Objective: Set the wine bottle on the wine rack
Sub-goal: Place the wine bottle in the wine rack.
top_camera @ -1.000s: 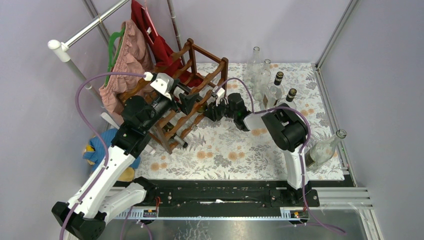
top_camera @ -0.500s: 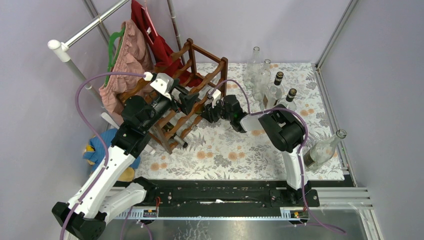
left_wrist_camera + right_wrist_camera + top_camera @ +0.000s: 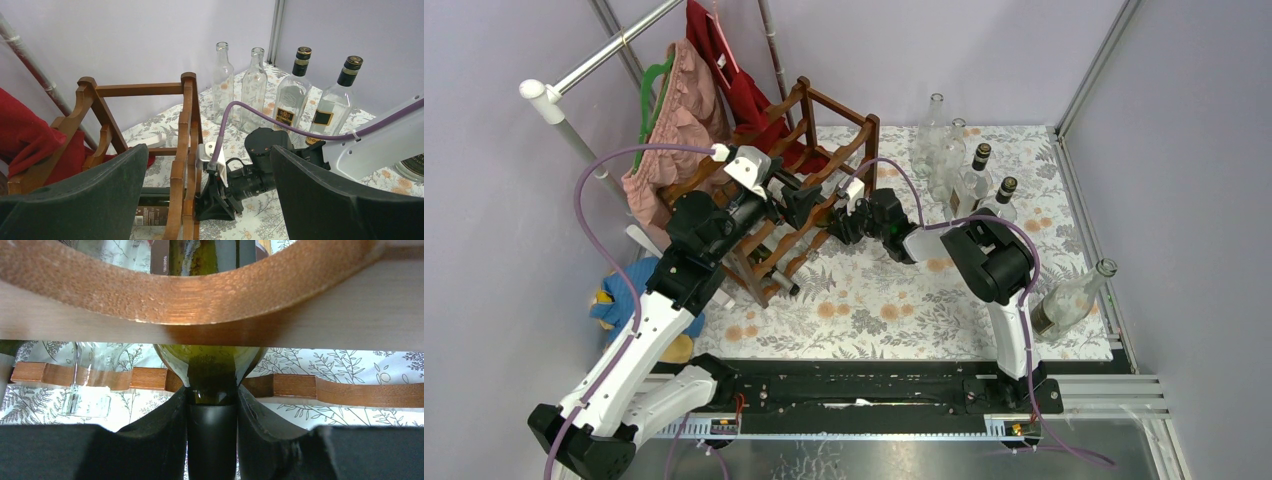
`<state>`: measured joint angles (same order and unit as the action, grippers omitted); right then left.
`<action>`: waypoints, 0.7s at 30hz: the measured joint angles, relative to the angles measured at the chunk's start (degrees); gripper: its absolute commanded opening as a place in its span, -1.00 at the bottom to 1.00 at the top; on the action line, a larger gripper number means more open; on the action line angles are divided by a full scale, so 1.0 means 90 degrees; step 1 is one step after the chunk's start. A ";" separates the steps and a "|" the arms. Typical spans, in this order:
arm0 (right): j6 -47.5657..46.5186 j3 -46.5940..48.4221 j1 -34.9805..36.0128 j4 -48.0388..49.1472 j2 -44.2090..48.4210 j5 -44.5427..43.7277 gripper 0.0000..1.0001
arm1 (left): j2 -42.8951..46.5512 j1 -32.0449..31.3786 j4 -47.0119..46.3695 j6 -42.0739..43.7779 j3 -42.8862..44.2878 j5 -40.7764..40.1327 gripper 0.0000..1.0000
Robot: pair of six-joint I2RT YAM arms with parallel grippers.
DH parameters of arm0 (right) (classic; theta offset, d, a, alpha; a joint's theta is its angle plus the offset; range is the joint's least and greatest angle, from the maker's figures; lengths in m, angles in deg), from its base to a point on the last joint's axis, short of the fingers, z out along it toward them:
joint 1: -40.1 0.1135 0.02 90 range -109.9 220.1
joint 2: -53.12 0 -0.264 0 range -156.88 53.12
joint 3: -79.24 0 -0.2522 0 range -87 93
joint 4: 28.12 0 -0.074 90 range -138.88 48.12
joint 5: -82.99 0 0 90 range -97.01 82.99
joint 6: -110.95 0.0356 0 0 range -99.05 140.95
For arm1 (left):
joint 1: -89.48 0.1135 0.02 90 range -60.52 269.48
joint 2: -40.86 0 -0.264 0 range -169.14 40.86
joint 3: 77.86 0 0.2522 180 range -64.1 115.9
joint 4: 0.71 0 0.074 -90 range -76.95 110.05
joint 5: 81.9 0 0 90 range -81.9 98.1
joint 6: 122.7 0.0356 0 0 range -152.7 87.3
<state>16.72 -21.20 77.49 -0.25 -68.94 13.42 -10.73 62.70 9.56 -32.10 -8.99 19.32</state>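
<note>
Holds the left gripper point(image 3: 804, 203) over the wine rack point(image 3: 186, 115), jaws released and spread wide, nothing between them. Clenches the right gripper point(image 3: 212, 410) jaws on the dark neck of the wine bottle point(image 3: 210, 365), green shoulder lying among the rack's scalloped rails. Shows, further right on the floral worktop point(image 3: 874, 300), two clear bottles point(image 3: 222, 80) and two black-capped bottles point(image 3: 292, 95) upright, apart from the rack.
</note>
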 measured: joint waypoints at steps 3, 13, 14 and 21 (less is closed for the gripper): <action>-0.0080 -0.0007 0.0000 0.0005 0.0000 -0.0017 -1.00 | 0.0000 0.0015 0.0000 0.0000 0.0000 0.0012 0.97; -0.0124 -0.0058 0.0002 0.0102 0.0000 -0.0051 -1.00 | 0.0000 0.0024 0.0000 -0.0002 0.0000 0.0041 0.97; -0.0126 -0.0090 0.0002 0.0151 0.0005 -0.0056 -1.00 | 0.0000 0.0024 -0.0002 -0.0002 0.0000 0.0041 0.97; -0.0124 -0.0420 0.0027 0.0355 0.0109 -0.0328 -1.00 | 0.0000 0.0024 -0.0002 -0.0002 0.0000 0.0044 0.97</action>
<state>15.61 -24.98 77.73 2.94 -67.95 10.47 -10.73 62.92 9.54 -32.12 -8.99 19.71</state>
